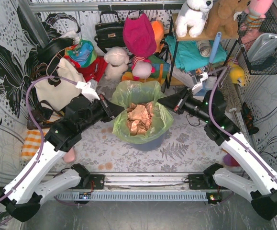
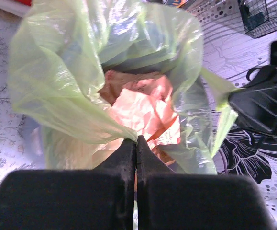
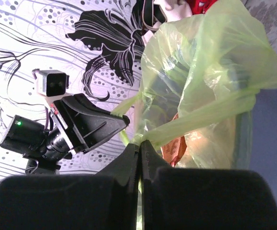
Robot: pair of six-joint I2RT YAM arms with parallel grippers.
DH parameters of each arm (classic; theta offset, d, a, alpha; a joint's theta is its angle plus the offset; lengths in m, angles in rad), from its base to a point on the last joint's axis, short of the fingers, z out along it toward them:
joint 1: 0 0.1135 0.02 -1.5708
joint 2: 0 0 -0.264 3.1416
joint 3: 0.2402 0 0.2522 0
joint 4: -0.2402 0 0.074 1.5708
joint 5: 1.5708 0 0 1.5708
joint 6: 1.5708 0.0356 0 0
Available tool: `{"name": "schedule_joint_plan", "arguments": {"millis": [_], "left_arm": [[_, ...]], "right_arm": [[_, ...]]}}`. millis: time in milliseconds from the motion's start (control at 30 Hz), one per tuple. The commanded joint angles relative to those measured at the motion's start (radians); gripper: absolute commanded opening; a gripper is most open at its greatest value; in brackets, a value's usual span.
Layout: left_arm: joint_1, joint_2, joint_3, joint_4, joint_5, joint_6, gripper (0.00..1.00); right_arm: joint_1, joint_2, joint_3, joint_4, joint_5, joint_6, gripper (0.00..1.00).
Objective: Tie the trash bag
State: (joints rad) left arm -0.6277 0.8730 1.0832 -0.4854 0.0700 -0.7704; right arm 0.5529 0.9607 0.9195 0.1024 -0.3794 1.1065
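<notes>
Top external: trash bag [image 1: 139, 93] of thin translucent light-green film, wrinkled, lines round blue-grey bin [image 1: 150, 143]; bag mouth stands open above bin rim. Crumpled tan-brown paper [image 1: 139, 120] inside. At bin's left rim, left gripper [image 1: 121, 111]; at bin's right rim, right gripper [image 1: 160, 101]; both tips touch film

Left wrist: left gripper [image 2: 136, 143] matte black, fingers pressed together, pinching stretched fold of trash bag; glossy creases over paper

Right wrist: right gripper [image 3: 140, 146] fingers closed tight on taut strip of film drawn from bag edge, beside bin wall
</notes>
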Motion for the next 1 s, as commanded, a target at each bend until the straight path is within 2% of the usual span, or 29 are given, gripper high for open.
{"name": "schedule_joint_plan", "arguments": {"millis": [0, 433, 833, 967], "left_arm": [[-0.007, -0.038, -0.013, 0.015, -0.073, 0.026, 0.0], [-0.007, -0.068, -0.113, 0.027, -0.09, 0.025, 0.0], [-0.004, -0.085, -0.16, -0.048, -0.162, 0.049, 0.0], [-0.001, -0.064, -0.213, -0.068, -0.117, 0.062, 0.0]], "right_arm": [[0.012, -0.07, 0.069, -0.118, 0.083, -0.088, 0.0], [0.012, -0.175, 0.066, -0.475, 0.347, -0.24, 0.0], [0.012, -0.201, 0.019, -0.49, 0.408, -0.253, 0.0], [0.012, -0.209, 0.031, -0.55, 0.451, -0.278, 0.0]]}}
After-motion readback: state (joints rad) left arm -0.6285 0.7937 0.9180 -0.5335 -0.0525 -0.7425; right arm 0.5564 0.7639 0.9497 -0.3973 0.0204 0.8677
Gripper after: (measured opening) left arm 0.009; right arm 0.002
